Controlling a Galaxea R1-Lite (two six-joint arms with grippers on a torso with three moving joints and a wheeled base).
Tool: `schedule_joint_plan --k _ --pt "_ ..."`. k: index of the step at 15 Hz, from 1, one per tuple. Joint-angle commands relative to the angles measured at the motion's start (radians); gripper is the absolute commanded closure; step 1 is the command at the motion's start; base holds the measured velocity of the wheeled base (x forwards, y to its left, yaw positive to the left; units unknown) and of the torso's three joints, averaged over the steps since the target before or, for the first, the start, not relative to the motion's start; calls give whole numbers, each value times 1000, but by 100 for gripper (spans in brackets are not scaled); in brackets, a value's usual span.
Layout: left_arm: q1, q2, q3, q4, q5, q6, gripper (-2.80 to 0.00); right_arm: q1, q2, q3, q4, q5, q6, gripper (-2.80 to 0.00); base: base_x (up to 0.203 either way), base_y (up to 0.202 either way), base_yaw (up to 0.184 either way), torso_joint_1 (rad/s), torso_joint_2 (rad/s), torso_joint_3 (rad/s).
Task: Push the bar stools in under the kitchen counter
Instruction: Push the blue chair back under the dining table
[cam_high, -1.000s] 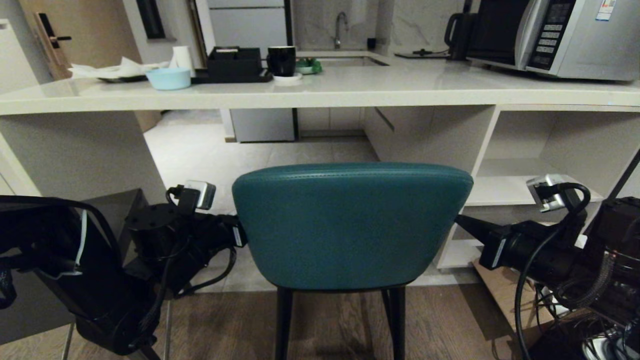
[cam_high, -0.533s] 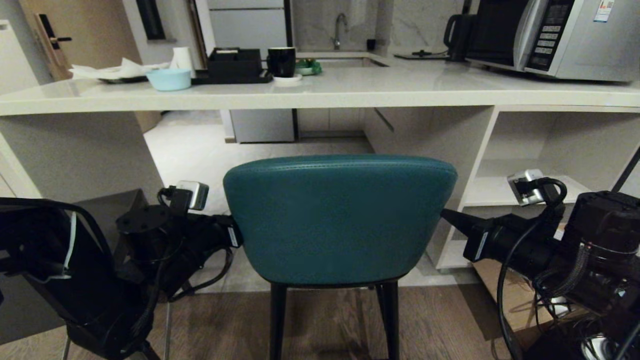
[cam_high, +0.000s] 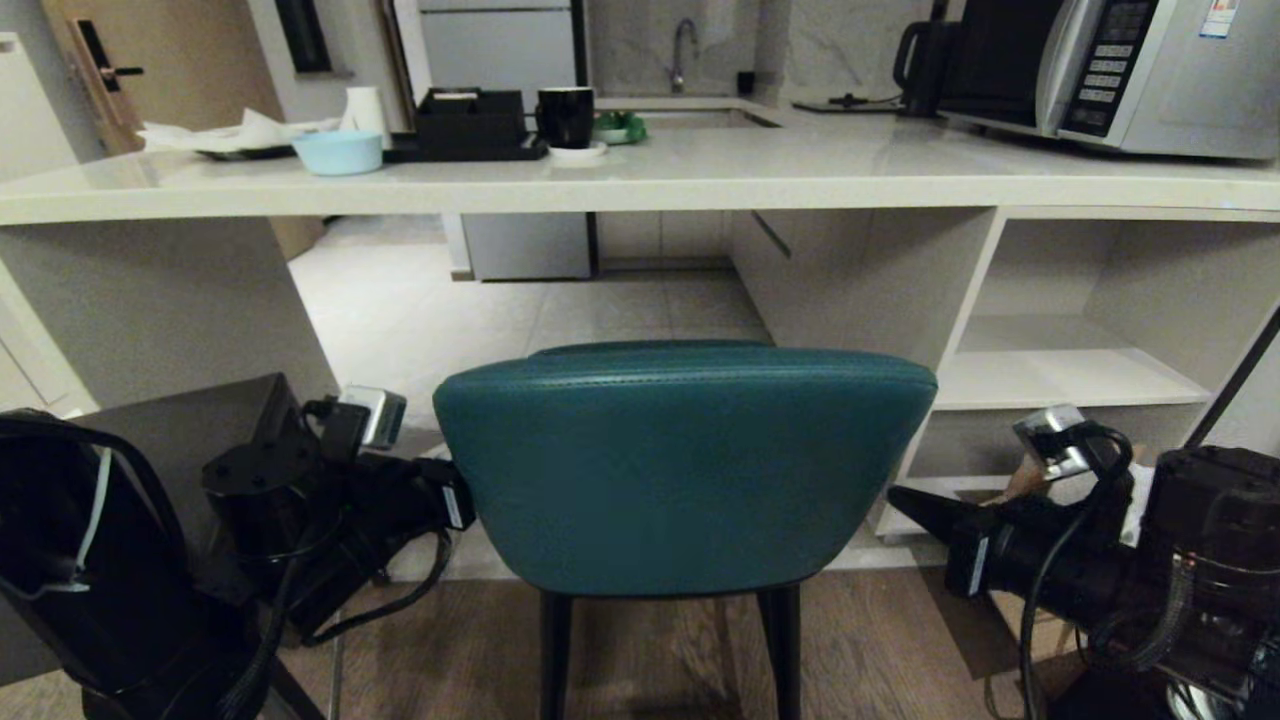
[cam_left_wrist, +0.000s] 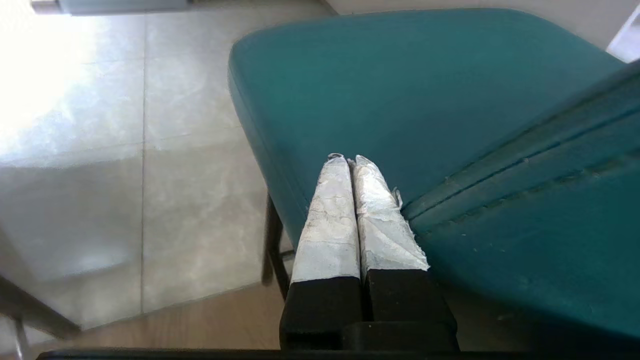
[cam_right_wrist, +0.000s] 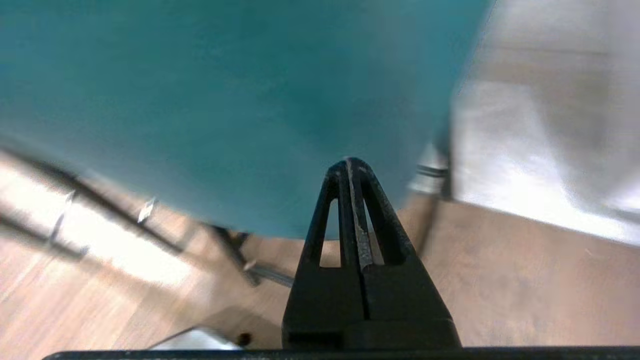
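I have the teal stool (cam_high: 680, 470) squarely ahead of me, its padded back facing me and its thin black legs standing where the wood floor meets the pale tile. It sits in front of the bench (cam_high: 640, 185), in the open bay between the slab side panel (cam_high: 150, 300) and the white shelving (cam_high: 1060, 370); its back is lower than the bench edge and I cannot tell how far the seat reaches underneath.

My left gripper (cam_left_wrist: 350, 160) is at the stool's left flank, fingers pressed flat together with nothing between them, their white-wrapped tips lying against the seam where the teal back meets the seat. My right gripper (cam_right_wrist: 350, 162) is at the stool's right flank, its black fingers also closed to a point on nothing, the tip close against the teal padding; whether it actually touches I cannot tell.

To the left of the teal stool, behind my left arm, the dark grey stool (cam_high: 200, 430) stands by the side panel, mostly hidden.

On the bench beyond the stool I see a pale blue bowl (cam_high: 338, 152), a black mug (cam_high: 565, 117) and a microwave (cam_high: 1130, 70).
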Motion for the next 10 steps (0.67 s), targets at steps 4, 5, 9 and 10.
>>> schedule_joint_plan --k 4,5,9,10 --pt "103 26 11 -9 4 15 0 -75 79 -59 -20 0 2 0 0 0 0 0 0 0" --pt "103 29 1 -9 5 17 0 -75 101 -86 -20 0 1 0 0 0 0 0 0 0" --pt "64 72 -90 -9 19 56 0 -20 165 -185 -19 -5 -9 0 0 0 0 0 0 0" --pt "37 74 -112 5 37 63 0 9 167 -201 -17 -7 -11 0 0 0 0 0 0 0"
